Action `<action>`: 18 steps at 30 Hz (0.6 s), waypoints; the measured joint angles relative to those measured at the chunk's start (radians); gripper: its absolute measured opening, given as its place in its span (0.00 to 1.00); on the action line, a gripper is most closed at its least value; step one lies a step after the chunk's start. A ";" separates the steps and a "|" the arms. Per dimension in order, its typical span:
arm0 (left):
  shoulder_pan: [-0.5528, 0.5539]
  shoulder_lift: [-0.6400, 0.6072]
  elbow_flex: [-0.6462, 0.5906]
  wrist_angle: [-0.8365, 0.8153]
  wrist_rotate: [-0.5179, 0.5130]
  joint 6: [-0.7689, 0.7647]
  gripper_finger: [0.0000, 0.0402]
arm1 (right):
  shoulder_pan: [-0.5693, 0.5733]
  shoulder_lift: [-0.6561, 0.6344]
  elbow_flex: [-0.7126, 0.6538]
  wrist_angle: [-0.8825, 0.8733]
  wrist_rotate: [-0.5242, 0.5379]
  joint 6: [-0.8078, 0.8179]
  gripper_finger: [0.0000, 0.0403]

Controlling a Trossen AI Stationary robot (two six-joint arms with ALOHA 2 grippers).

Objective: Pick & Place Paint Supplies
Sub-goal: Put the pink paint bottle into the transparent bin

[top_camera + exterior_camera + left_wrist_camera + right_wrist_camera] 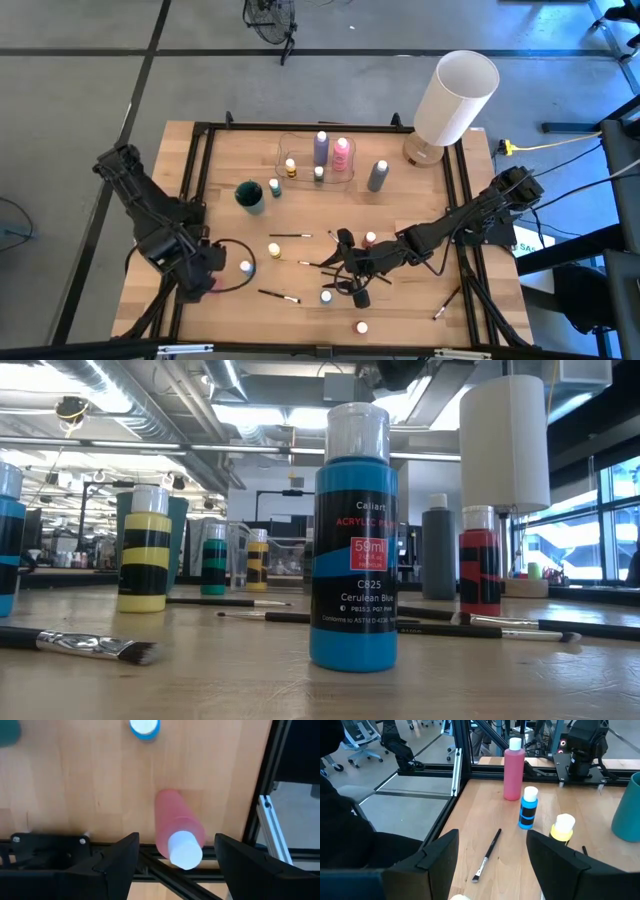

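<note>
While both dark arms reach in over the wooden tabletop [420,200], neither hand grips anything. The left arm bends in from the left edge, and its left hand [205,272] hangs directly above a tall pink bottle [177,832] standing upright at the tabletop's near left edge; in the left wrist view the 2 fingers are spread wide on either side of the bottle's white cap, not touching it. A small blue bottle [246,267] stands just beside it. The right arm stretches low from the right side toward the middle, and its right hand [345,262] is also spread apart and empty, pointing toward the left arm. Small white-capped bottles and thin paintbrushes [290,236] lie scattered around it. Farther back, purple [321,148] and pink bottles stand inside a clear tray [285,150], a grey bottle [377,175] beside it, and a teal cup [250,195] to its left.
</note>
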 joint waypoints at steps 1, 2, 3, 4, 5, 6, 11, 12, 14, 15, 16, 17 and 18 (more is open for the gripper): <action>-0.011 0.000 0.000 -0.002 -0.003 -0.009 0.63 | 0.000 0.000 0.000 0.000 0.000 0.000 0.59; -0.021 0.000 0.000 -0.006 -0.008 -0.018 0.63 | 0.000 0.000 0.000 0.000 0.000 0.000 0.59; -0.032 0.000 0.000 -0.011 -0.008 -0.030 0.63 | 0.000 0.000 0.000 0.000 -0.001 0.000 0.59; -0.041 0.000 0.000 -0.014 -0.011 -0.038 0.63 | 0.000 0.000 0.000 0.000 -0.001 0.000 0.59; -0.050 0.000 0.000 -0.013 -0.023 -0.044 0.63 | 0.000 0.000 0.000 0.000 -0.001 0.000 0.59; -0.056 0.000 0.000 -0.014 -0.040 -0.049 0.63 | 0.000 0.000 0.000 0.000 0.000 0.000 0.59; -0.072 0.000 0.000 -0.017 -0.061 -0.084 0.63 | 0.000 0.000 0.000 0.000 0.000 0.000 0.59; -0.072 0.000 0.000 -0.017 -0.058 -0.097 0.63 | 0.000 0.000 0.000 0.000 0.000 0.000 0.59; -0.075 0.000 0.000 -0.017 -0.059 -0.123 0.62 | 0.000 0.000 0.000 0.000 0.000 0.000 0.59; -0.079 0.000 0.000 -0.017 -0.061 -0.132 0.61 | 0.000 0.000 0.000 0.000 0.000 0.000 0.59; -0.082 0.000 0.000 -0.017 -0.060 -0.134 0.61 | 0.000 0.000 0.000 0.000 0.000 0.001 0.59; -0.083 0.000 0.000 -0.017 -0.058 -0.133 0.60 | 0.000 0.000 0.000 0.000 0.000 0.001 0.59; -0.084 0.000 0.000 -0.017 -0.056 -0.133 0.60 | 0.000 0.000 0.000 0.000 0.000 0.001 0.59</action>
